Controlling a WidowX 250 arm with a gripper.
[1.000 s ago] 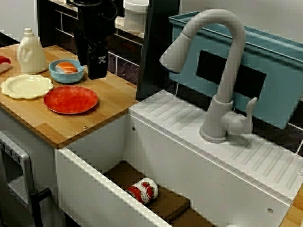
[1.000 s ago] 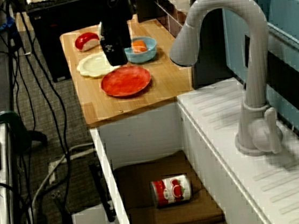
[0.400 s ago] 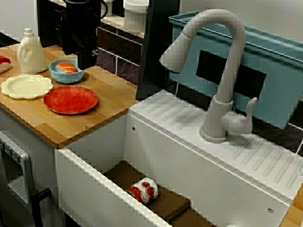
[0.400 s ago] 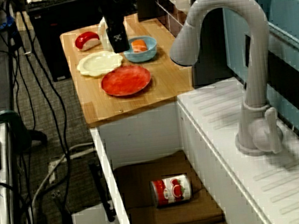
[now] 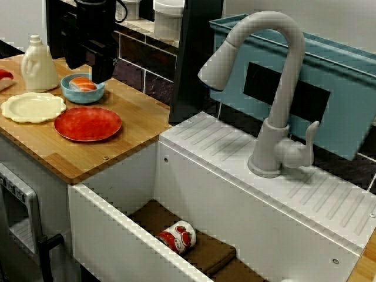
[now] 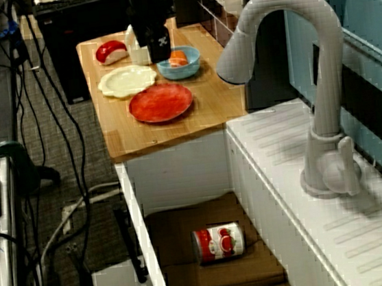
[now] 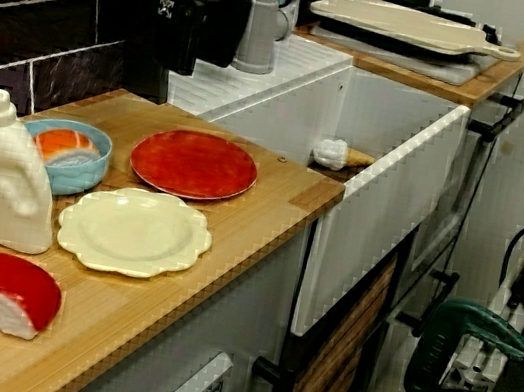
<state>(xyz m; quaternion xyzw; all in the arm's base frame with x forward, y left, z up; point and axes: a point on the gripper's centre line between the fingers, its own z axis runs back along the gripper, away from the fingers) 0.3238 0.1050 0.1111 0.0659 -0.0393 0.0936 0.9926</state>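
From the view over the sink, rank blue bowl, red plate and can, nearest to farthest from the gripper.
1. blue bowl, close beside the gripper, at the back of the counter.
2. red plate, nearer the counter's front edge.
3. can, lying down in the sink.

a small light-blue bowl [image 5: 82, 97] stands upright on the wooden worktop [image 5: 138, 126], just behind the red plate [image 5: 88, 123]. an orange-and-white sushi piece [image 5: 82, 84] lies inside it.
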